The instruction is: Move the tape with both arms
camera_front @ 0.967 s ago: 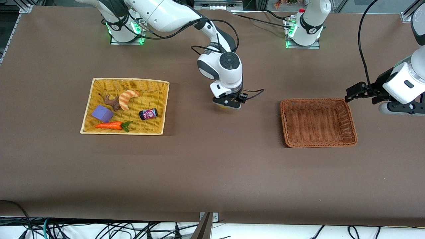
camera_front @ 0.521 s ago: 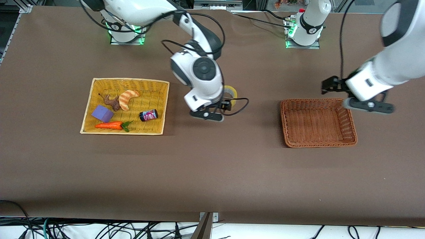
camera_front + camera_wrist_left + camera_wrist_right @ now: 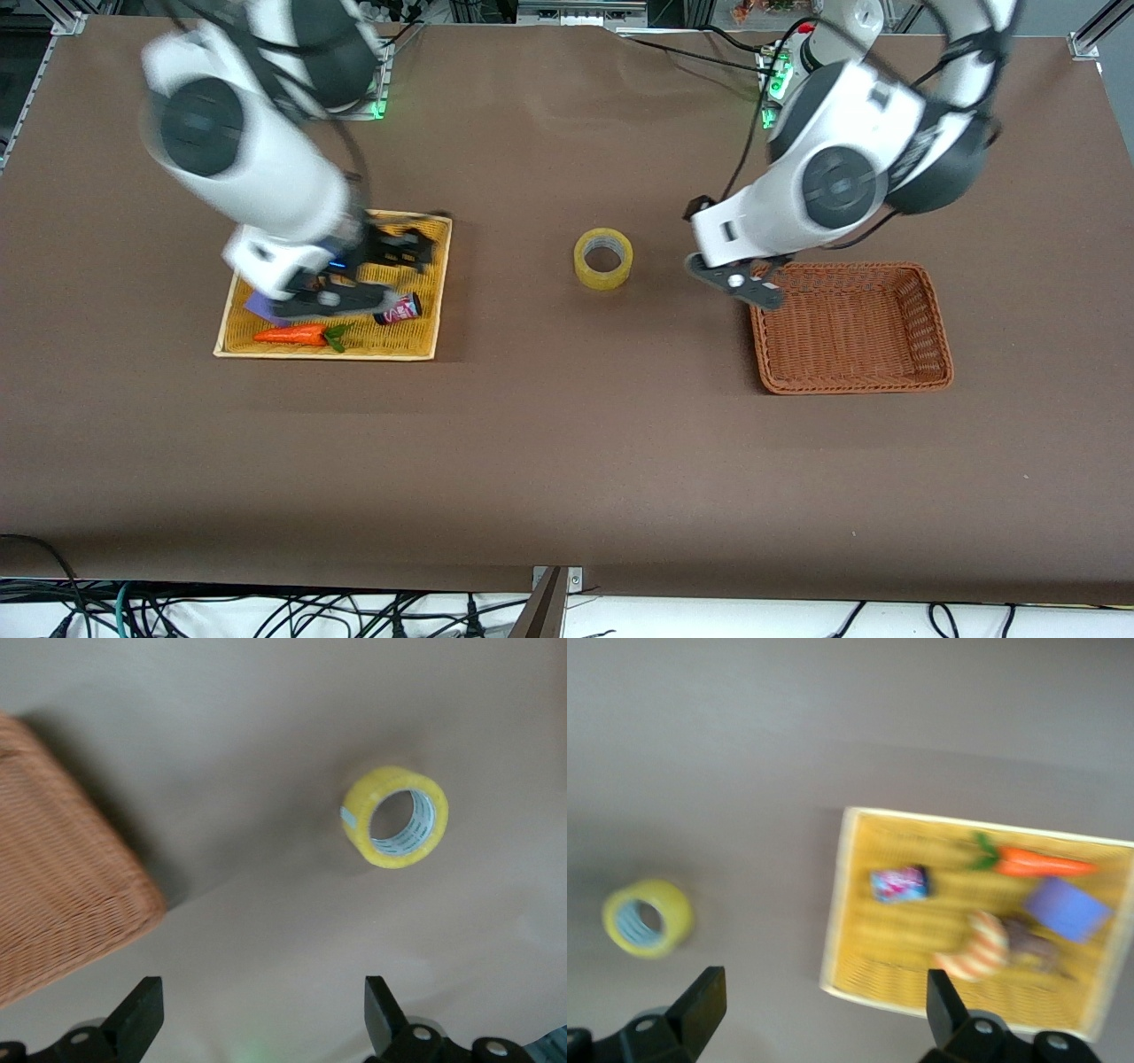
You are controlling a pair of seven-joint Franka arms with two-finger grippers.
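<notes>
Midway along the worktop lay the tape, ungripped; left pincer hovered beside it, wide open and empty, due to descend and grip. Right pincer, open and empty, hung over the yellow basket.

Item: roll of tape, translucent yellow, greyish inner core.
Shape: wide ring, open centre.
Pose: flat on its side, hole facing up.
Location: on the brown table, between the yellow basket and the brown basket.
Contact: free of both arms.
</notes>
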